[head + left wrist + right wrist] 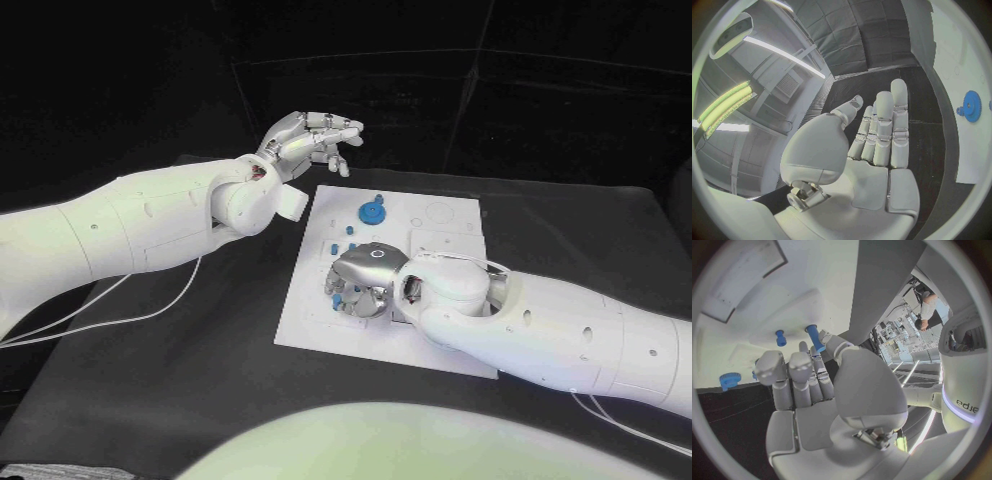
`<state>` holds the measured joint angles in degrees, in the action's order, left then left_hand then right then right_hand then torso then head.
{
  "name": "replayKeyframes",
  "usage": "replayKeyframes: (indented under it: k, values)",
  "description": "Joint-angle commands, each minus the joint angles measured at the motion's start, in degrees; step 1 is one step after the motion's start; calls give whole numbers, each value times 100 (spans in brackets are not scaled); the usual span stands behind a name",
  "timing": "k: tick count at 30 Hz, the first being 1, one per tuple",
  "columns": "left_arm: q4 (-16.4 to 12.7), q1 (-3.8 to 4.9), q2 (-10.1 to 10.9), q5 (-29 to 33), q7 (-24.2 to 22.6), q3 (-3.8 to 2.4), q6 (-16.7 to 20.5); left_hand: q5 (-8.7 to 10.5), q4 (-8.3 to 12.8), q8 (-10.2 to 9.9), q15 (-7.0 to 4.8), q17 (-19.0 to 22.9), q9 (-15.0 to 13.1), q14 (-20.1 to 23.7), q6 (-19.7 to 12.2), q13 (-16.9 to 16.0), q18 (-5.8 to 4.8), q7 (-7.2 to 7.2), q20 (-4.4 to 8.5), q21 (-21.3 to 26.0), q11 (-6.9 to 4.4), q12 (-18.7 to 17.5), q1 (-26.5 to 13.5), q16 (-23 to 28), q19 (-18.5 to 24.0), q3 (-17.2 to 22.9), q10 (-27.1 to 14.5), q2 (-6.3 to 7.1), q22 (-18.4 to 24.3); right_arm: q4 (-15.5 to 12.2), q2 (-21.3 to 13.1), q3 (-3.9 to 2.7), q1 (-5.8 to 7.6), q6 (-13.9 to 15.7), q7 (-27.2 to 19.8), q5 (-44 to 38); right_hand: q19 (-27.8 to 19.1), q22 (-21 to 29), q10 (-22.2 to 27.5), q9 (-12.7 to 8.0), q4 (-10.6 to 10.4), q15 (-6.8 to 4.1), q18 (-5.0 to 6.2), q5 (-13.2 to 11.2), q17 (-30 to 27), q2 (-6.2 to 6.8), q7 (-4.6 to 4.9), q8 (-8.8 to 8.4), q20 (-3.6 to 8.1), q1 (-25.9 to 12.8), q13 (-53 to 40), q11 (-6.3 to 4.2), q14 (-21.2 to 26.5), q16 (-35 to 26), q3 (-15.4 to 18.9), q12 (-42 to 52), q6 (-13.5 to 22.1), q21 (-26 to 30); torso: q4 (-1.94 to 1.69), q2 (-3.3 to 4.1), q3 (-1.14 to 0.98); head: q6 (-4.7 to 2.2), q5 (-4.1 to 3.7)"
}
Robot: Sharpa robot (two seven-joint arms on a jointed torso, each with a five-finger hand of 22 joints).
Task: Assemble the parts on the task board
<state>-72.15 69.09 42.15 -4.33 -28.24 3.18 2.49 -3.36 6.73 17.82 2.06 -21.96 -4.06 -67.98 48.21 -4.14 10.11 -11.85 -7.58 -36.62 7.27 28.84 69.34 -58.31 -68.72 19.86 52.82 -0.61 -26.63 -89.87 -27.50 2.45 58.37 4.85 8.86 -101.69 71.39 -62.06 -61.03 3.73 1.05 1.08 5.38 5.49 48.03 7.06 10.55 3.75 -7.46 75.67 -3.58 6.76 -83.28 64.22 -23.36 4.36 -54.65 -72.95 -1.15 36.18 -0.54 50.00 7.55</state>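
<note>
Head camera looks down; wrist cameras share the task board.

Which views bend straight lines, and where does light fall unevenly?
Both wrist views are fisheye: in the left wrist view the task board edge curves beside the left hand; in the right wrist view the board bows above the right hand. In the head view the white arms glare bright against the black table, and the far background is dark.

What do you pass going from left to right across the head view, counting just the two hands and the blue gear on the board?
Left hand raised beyond the task board's far left corner → right hand down over the board's near part → blue gear lying on the board's far part, almost level with it across the picture.
</note>
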Motion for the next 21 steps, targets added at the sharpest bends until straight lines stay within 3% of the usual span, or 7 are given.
replayKeyframes:
  k: [1, 5, 12, 16, 21]
  values:
    - [-1, 12, 2, 28, -14, -5, -80, 5, 30, 22, -2, 6, 3, 31, -44, 6, 37, 13, -3, 19, -5, 39, 52, -39, -50, -6, -49, -13, 6, -24, -13, -2, 2, 298, 10, -62, -121, 186, 166, 1, -3, 55, 133, 35, -26, 4, 1, -16, -18, -42, -10, 17, 16, -7, 130, -7, 138, 139, -3, -1, -7, 0, -2]
    - [1, 13, 8, 28, -10, -5, -92, 5, 31, 23, -2, 6, 3, 31, -45, 6, 37, 13, -3, 20, -5, 40, 52, -39, -50, -7, -50, -12, 6, -52, -38, -2, -8, 435, -7, -43, -207, 346, 319, 10, -29, 70, 162, 35, -30, 3, 12, -8, -33, -65, -15, 32, 31, 0, 310, 33, 189, 264, -3, 1, -2, 0, -14]
    - [-3, 13, 18, 28, -13, -5, -118, 7, 34, 30, 0, 11, 4, 35, -54, 9, 36, 10, -3, 24, -2, 45, 53, -40, -50, -17, -58, -6, 10, -187, -204, -2, -38, 921, -114, 15, -179, 416, 453, 17, -177, 69, 167, 150, -4, 25, 9, -3, -35, -164, -28, 30, 28, 43, 872, 226, 262, 339, 13, -5, -4, 0, -18]
    - [-4, 13, 30, 28, -14, -5, -119, 7, 34, 30, 0, 12, 4, 35, -55, 9, 36, 9, -3, 24, -2, 45, 53, -40, -50, -18, -59, -5, 11, -364, -425, -6, -41, 1246, -212, 119, -187, 465, 525, 16, -210, 68, 172, 170, -7, 18, 9, -5, -37, -125, -27, 33, 30, 49, 1081, 295, 303, 380, 19, -9, -3, 0, -29]
    - [-5, 13, 54, 28, -15, -5, -115, 7, 34, 30, 0, 12, 4, 35, -55, 9, 36, 9, -3, 24, -2, 45, 53, -40, -50, -18, -59, -5, 11, -757, -935, -17, 3, 1662, -319, 484, -172, 484, 462, 19, -270, 59, 175, 210, -11, -37, 1, 0, -27, -63, -44, 10, 30, 54, 1314, 459, 333, 402, 27, -24, 7, -16, -67]
